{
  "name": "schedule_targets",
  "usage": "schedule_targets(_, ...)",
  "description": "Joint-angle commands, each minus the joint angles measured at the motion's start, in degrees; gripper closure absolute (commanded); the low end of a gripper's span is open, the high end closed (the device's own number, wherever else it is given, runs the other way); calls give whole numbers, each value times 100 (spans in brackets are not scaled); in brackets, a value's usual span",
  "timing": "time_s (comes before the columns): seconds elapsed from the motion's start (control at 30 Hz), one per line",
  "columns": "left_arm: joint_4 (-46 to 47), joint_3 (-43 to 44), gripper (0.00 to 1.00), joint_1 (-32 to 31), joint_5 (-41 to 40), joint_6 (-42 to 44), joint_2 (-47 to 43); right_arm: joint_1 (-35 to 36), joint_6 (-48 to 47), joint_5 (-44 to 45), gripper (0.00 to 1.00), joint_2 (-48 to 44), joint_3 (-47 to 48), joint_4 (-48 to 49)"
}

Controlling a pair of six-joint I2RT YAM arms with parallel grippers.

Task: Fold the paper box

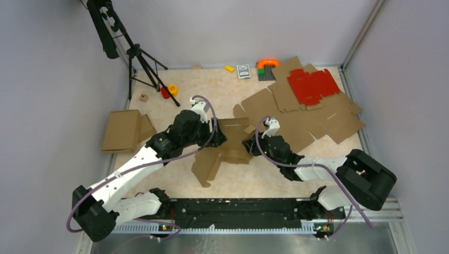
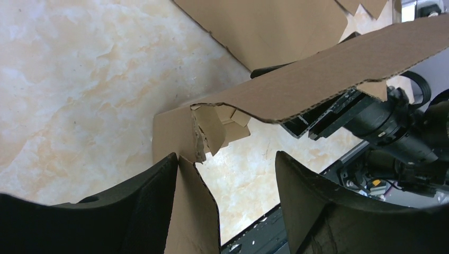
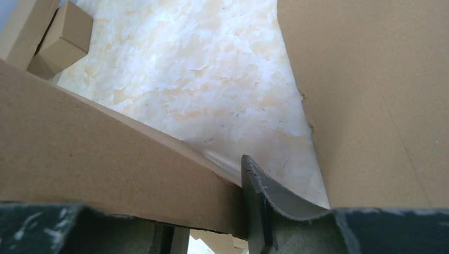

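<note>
Left wrist view: left fingers (image 2: 143,206) spread astride the paper box (image 2: 317,74) edge; cannot tell whether right fingers (image 3: 267,211) pinch it.

Paper box (image 1: 230,145): plain brown cardboard, unprinted. Bench (image 1: 212,90): cream, marbled with peach veining. Die-cut sheet (image 1: 312,86): bright red. Left arm (image 1: 132,164), right arm (image 1: 312,172): white shells, black joints. Small block (image 1: 229,68): yellow. Tripod (image 1: 138,58): black.
</note>
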Motion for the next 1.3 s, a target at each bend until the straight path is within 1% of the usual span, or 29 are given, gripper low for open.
schedule_targets(0.0, 463, -151, 31, -96, -6, -419, -192, 170, 547, 865, 63, 65, 174, 305)
schedule_targets(0.13, 619, -274, 30, -122, -57, -609, -296, 326, 948, 1345, 62, 181, 309, 42)
schedule_targets(0.33, 1091, -656, 26, -259, -315, -1036, -465, 659, 1357, 1994, 63, 434, 460, 21)
schedule_targets(0.47, 1216, -720, 21, -350, -529, -1213, -542, 761, 1698, 2464, 64, 582, 691, -337)
schedule_targets(0.5, 1291, -755, 19, -359, -699, -1246, -570, 774, 1635, 2488, 64, 598, 706, -276)
schedule_targets(0.6, 1398, -853, 11, -365, -819, -1258, -660, 789, 1252, 2645, 64, 579, 701, -75)
schedule_targets(0.67, 1359, -910, 8, -365, -923, -1192, -758, 789, 944, 2756, 64, 547, 684, -6)
schedule_targets(0.7, 1322, -945, 7, -365, -1048, -1192, -831, 789, 741, 2770, 66, 534, 652, 97)
schedule_targets(0.77, 1287, -1040, 6, -352, -1186, -1071, -986, 789, 432, 2741, 72, 504, 623, 173)
schedule_targets(0.83, 1331, -1160, 5, -343, -1213, -851, -1145, 789, 268, 2752, 75, 475, 638, 65)
schedule_targets(0.9, 1289, -1215, 3, -298, -1161, -751, -1261, 789, 171, 2747, 75, 441, 601, 96)
schedule_targets(1.03, 1426, -1336, 2, -144, -645, -713, -1314, 789, 12, 2620, 75, 431, 539, 261)
schedule_targets(1.17, 1615, -1440, 5, 78, -102, -705, -1255, 789, -87, 2449, 76, 453, 563, 297)
schedule_targets(1.27, 1600, -1423, 7, 147, 53, -775, -1166, 789, 167, 2580, 77, 453, 696, -79)
